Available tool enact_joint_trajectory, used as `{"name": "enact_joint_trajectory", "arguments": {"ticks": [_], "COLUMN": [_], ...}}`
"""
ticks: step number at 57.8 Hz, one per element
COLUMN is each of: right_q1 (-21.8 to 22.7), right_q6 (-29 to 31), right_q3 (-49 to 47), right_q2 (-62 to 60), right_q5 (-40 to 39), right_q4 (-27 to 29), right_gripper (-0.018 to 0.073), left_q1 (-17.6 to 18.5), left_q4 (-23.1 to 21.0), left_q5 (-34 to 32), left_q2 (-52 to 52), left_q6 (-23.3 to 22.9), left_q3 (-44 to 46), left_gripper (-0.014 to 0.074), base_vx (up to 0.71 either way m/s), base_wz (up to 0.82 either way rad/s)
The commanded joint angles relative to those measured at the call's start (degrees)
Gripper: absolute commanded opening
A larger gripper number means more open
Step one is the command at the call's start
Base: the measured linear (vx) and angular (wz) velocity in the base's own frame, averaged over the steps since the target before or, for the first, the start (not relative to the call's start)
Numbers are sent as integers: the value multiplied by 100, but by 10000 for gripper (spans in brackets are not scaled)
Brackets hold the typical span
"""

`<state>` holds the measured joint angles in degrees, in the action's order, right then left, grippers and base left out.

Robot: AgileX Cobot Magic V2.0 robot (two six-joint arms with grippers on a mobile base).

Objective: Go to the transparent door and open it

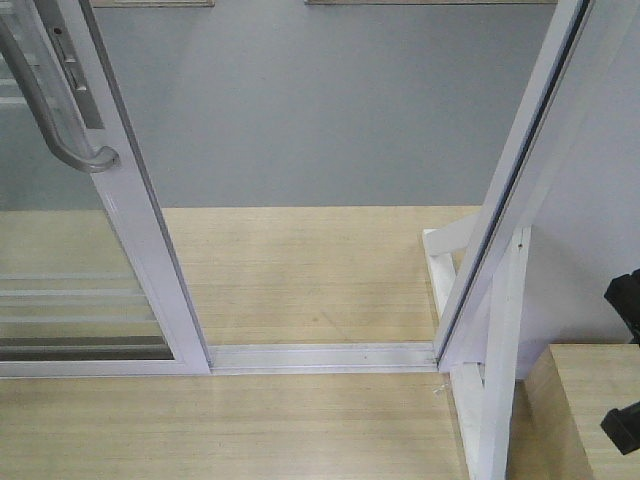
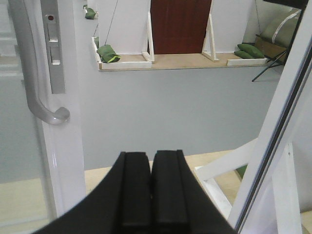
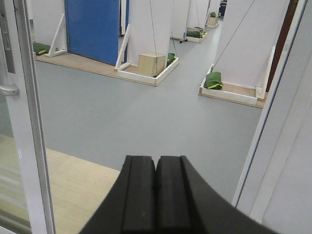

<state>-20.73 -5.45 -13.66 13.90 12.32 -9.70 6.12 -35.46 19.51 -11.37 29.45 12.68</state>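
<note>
The transparent door (image 1: 95, 230), grey pull handle (image 1: 45, 105) on its edge, stands slid left along the floor track (image 1: 320, 356), doorway open.

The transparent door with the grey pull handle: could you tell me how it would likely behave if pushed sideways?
The transparent door probably glides rather than swings, since it sits in a floor track. Its framed glass looks rigid and fairly heavy. The curved handle looks smooth, so a hand might slip.

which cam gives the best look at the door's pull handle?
Left wrist: the pull handle shows large, with its curved lower end and the lock plate beside it. The front view shows the handle's lower curve, smaller and from above. Right wrist catches only its tip at the frame edge.
</note>
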Motion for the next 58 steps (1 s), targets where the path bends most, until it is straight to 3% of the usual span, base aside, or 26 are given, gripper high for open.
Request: {"name": "enact_joint_trajectory", "arguments": {"ticks": [1,20,28,33,39,43,46,58], "right_q1": [24,24,24,24,24,24,24,24], "right_q6": [-13,-7,-7,-7,-7,-7,-7,-7], "right_q3": [-169,-169,-169,-169,-169,-169,-169,-169], "right_q2": [55,55,55,55,55,55,55,55], "right_q5": [-442,-443,-443,-443,-443,-443,-443,-443], "right_q4": [-23,-23,-23,-23,-23,-23,-23,-23], "right_gripper": [-3,-3,-3,-3,-3,-3,-3,-3], "left_q1": [25,25,25,25,25,25,25,25], "left_q4": [-131,-131,148,836,2080,2668,2869,2912], "left_q5": [-307,-307,-557,-857,-1140,-1191,-1219,-1353], "left_q2": [-55,-55,-55,-55,-55,-55,-55,-55], "left_q6": [-39,-39,-106,-822,-2114,-2643,-2741,-2679], "left_q3": [171,171,175,175,175,175,175,163], "left_gripper": [0,0,0,0,0,0,0,1], "base_vx": [0,0,0,0,0,0,0,0], "base_wz": [0,0,0,0,0,0,0,0]}}
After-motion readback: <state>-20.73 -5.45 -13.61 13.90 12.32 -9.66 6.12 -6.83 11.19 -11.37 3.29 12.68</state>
